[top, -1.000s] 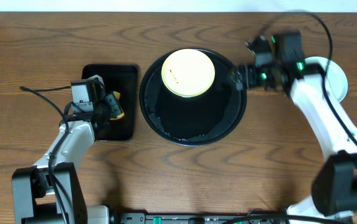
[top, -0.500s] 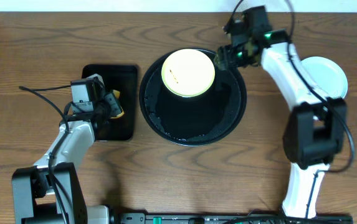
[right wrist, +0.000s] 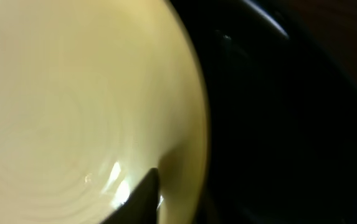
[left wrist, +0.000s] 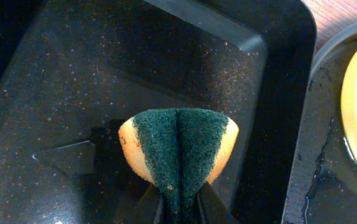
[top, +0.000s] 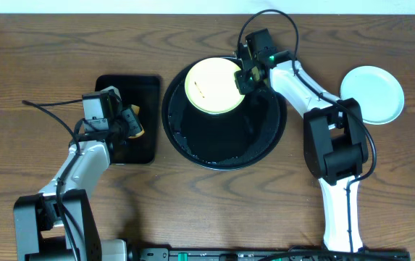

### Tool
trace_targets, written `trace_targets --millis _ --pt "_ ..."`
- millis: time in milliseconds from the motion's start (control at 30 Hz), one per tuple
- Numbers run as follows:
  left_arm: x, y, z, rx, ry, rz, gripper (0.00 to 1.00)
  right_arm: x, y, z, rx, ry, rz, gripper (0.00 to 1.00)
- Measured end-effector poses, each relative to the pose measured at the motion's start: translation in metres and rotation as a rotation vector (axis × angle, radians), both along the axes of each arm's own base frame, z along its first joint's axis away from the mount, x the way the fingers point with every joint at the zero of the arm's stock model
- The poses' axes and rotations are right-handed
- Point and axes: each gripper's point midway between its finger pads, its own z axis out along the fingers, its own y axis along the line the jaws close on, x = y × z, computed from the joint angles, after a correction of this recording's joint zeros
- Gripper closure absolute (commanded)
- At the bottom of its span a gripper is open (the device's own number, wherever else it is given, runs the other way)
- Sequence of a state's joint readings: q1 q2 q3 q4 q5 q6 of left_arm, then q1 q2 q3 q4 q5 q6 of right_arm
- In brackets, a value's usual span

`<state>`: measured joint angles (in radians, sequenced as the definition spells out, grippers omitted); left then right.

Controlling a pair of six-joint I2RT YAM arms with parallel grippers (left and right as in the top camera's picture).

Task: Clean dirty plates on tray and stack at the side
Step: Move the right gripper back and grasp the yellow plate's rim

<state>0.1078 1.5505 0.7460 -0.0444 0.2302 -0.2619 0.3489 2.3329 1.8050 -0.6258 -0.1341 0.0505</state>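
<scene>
Right gripper [top: 240, 78] now at one plate [top: 208, 88]

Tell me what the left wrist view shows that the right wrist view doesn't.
Only the left wrist: the left claw pinching a folded green-and-yellow sponge over the rectangular black tray. Only the right wrist: a close-up of the pale yellow plate from inside, with a fingertip of the right claw at its rim. Both: that plate, sitting in the round black tray.
</scene>
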Motion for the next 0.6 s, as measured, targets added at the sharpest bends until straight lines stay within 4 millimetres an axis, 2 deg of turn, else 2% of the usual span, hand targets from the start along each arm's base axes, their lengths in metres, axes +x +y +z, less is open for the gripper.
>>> trace_targets --millis 133,200,333,467,600 --pt "0.000 0.000 0.000 0.000 0.000 0.000 0.87 0.001 -0.002 0.002 -0.001 0.002 -0.033 0.99" --pt "0.000 0.000 0.000 0.000 0.001 0.000 0.87 -0.006 -0.005 0.003 -0.012 0.032 -0.044 0.99" --pt "-0.003 0.000 -0.002 -0.002 0.014 0.000 0.86 -0.032 -0.020 0.012 -0.072 0.121 -0.075 0.99" --pt "-0.008 -0.001 -0.005 -0.004 0.038 0.000 0.85 -0.058 -0.036 0.036 -0.120 0.189 -0.122 0.99" --pt "-0.010 -0.001 -0.007 -0.005 0.048 0.000 0.83 -0.072 -0.044 0.047 -0.144 0.225 -0.162 0.99"
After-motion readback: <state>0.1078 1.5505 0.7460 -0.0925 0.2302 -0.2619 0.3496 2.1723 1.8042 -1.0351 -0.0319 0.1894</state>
